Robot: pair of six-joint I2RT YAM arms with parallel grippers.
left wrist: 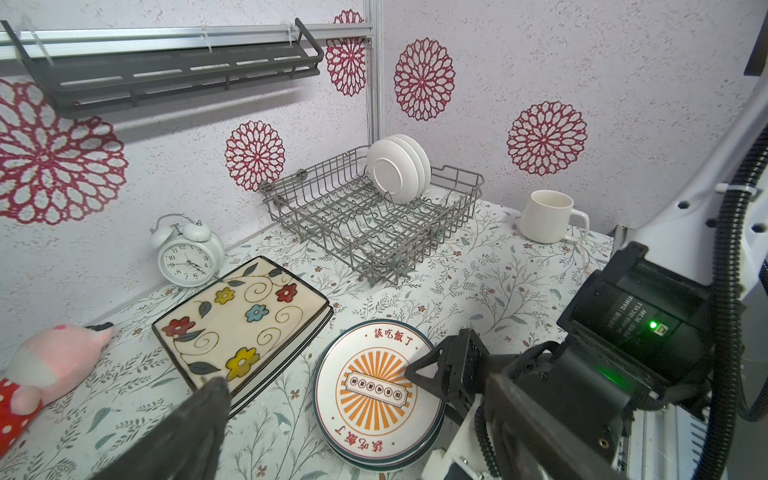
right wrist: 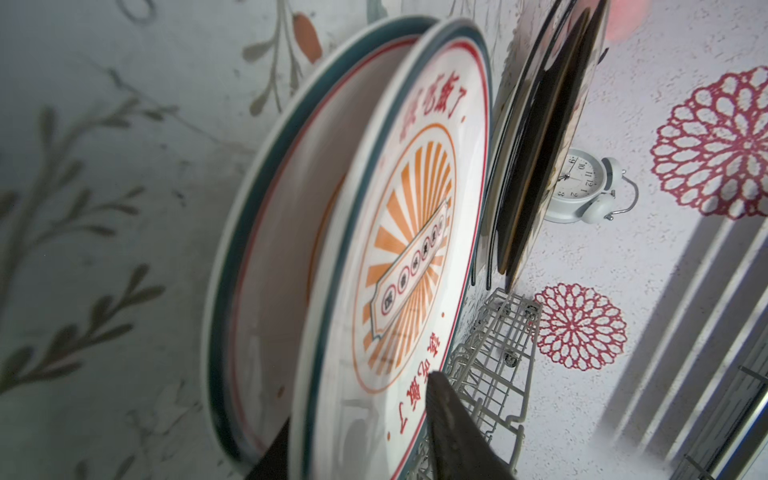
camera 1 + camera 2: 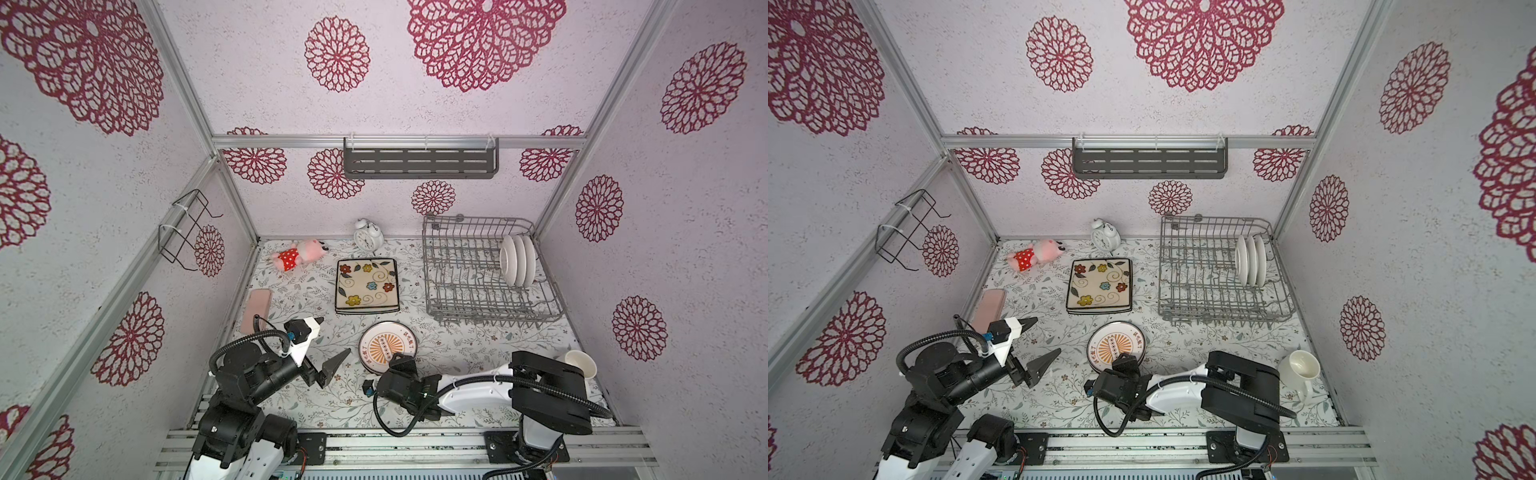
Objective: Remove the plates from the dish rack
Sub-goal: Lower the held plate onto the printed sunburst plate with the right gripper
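The right gripper sat at the near rim of the top round plate. Its jaws were partly apart, one finger over the plate's face and the other under its rim. Whether they pressed on the plate could not be told. That plate topped a stack of round plates on the flower-printed table. The right wrist view showed two teal-rimmed plates, and any more could not be counted. The left gripper hung just left of that stack, jaws spread wide and holding nothing.

Beyond the round stack lay one stack of square plates with a cream flower-painted one on top. The number beneath it was unclear. The one dish rack stood in the far right corner, beyond and to the right of the right gripper and well apart from both grippers. Three white plates stood on edge at its right end.

The table also held one white alarm clock, one plush toy, one pink flat case and one white mug. The walls carried one dark slotted shelf and one black wire holder.

The top round plate's rim bore the red characters 該吃飯了 twice, while its centre banner was too small to read. The clock dial showed the numerals 1 to 12. A label on the right arm's wrist motor read in part "DAMIA" and "DC24V".
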